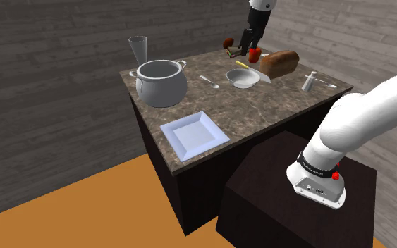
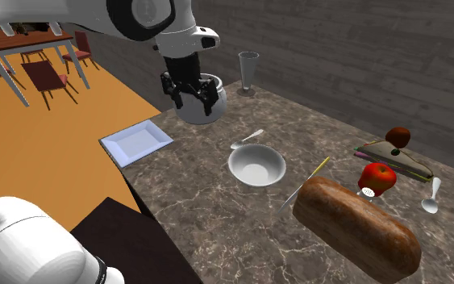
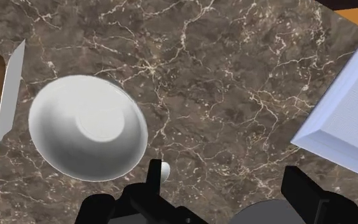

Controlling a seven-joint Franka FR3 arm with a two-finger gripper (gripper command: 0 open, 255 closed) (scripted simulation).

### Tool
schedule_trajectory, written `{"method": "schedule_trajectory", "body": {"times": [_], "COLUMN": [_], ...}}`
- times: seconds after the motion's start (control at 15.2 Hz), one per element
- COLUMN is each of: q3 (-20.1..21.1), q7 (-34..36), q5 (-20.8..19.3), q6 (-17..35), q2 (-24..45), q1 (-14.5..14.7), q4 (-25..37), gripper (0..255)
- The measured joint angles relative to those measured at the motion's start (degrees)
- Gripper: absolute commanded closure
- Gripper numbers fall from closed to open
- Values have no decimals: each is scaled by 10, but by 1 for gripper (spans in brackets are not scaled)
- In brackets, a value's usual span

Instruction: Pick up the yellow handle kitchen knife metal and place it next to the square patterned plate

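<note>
The knife has a yellow handle and a grey blade. It lies flat on the marble table between the white bowl and the bread loaf; it also shows as the knife and the knife. The square plate is pale and plain, at the table's near corner, also seen as the plate and the plate. My gripper hangs open and empty high above the table, between bowl and plate, well away from the knife. Its fingers stand wide apart.
A grey pot and a glass stand at the table's far side. A spoon lies by the bowl. An apple, a sandwich, a second spoon and a shaker sit beyond the bread. Bare marble separates bowl and plate.
</note>
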Motion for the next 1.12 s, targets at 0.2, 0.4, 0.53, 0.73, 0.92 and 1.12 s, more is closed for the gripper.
{"method": "schedule_trajectory", "body": {"times": [0.2, 0.4, 0.53, 0.73, 0.92, 1.12], "q3": [-27, -51, -66, -87, -108, -126], "q7": [-18, -32, -42, -55, -76, -97], "q5": [-3, 1, 5, 16, 32, 53], "q6": [22, 45, 59, 79, 88, 100], "q2": [39, 95, 129, 182, 236, 294], "q1": [-13, -22, -28, -37, -49, -62], "q4": [10, 38, 52, 77, 113, 148], "gripper": [0, 0, 0, 0, 0, 0]}}
